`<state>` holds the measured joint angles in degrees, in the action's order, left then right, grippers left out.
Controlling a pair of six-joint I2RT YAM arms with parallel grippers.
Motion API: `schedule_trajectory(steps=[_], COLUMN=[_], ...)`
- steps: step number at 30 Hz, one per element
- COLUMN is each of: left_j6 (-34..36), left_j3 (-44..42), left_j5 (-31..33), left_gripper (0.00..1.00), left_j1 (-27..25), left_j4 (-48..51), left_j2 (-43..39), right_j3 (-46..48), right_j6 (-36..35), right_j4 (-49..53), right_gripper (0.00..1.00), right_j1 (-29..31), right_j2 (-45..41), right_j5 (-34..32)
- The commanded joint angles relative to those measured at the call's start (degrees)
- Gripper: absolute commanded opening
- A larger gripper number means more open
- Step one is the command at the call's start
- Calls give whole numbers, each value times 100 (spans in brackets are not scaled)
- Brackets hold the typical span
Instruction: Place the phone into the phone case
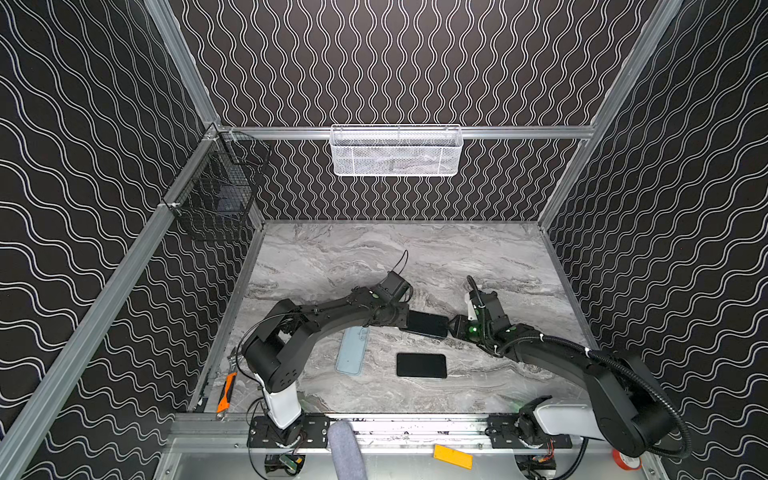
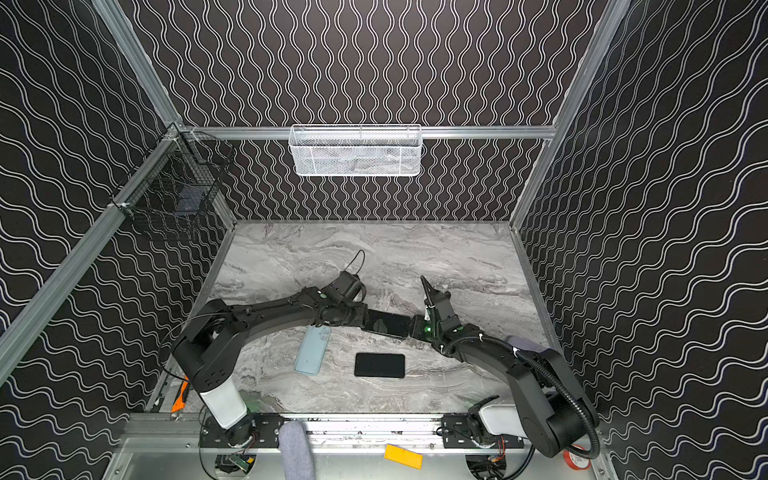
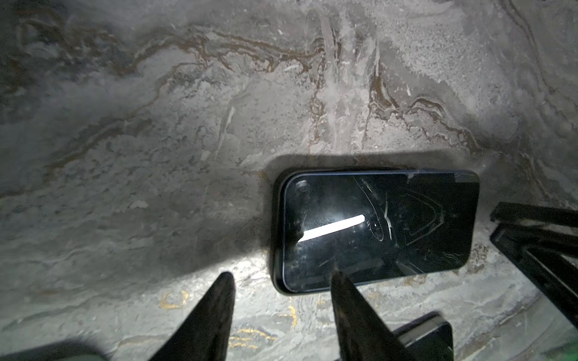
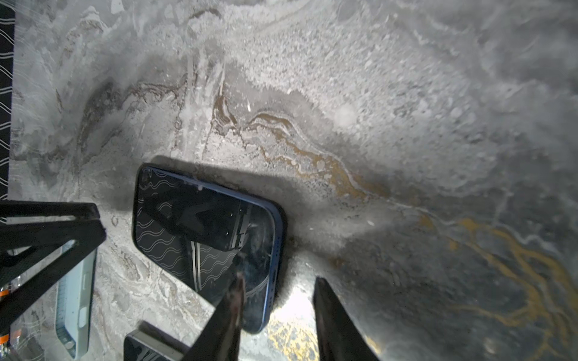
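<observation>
A dark phone (image 1: pixel 428 324) with a blue rim lies screen up on the marble table (image 1: pixel 374 257), mid-table between both grippers. My left gripper (image 1: pixel 408 321) stands at its left end, open; in the left wrist view one fingertip (image 3: pixel 339 281) overlaps the phone (image 3: pixel 375 231) and the other rests off its corner. My right gripper (image 1: pixel 452 328) stands at the right end, open; its fingers (image 4: pixel 237 287) straddle the phone's (image 4: pixel 203 225) blue edge with a gap on the outer side. The light blue phone case (image 1: pixel 352 351) lies in front of the left gripper, nothing in it.
A second black phone (image 1: pixel 421 365) lies flat in front of the grippers, right of the case. A white mesh basket (image 1: pixel 395 149) hangs on the back wall and a black wire basket (image 1: pixel 216 199) at the left. An orange-handled tool (image 1: pixel 226 392) lies at the front left edge.
</observation>
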<state>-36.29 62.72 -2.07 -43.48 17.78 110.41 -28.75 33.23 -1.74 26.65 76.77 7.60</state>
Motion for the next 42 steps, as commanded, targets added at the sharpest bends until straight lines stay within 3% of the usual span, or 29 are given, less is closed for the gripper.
schedule_trajectory(steps=[1, 10, 23, 33, 37, 42], left_j6=[-238, -386, -519, -457, -256, -271], left_j3=[-68, -320, -424, -638, -579, -491], left_j5=[-277, -567, -685, -427, -196, -486], left_gripper=[55, 62, 62, 62, 68, 85], left_j1=[7, 24, 31, 149, 268, 335], left_j4=[-474, -1023, -1352, -1335, -1094, -1322], left_j2=[50, 75, 120, -219, -296, -9], right_j3=[-69, -87, -314, -367, -394, -443], right_j6=[136, 279, 286, 276, 254, 261], right_j4=[-94, -192, -124, -83, -50, -39], right_gripper=[39, 39, 36, 36, 36, 36], right_j1=[78, 259, 424, 448, 446, 453], right_j2=[78, 196, 403, 444, 460, 487], right_j5=[23, 14, -153, -236, -249, -250])
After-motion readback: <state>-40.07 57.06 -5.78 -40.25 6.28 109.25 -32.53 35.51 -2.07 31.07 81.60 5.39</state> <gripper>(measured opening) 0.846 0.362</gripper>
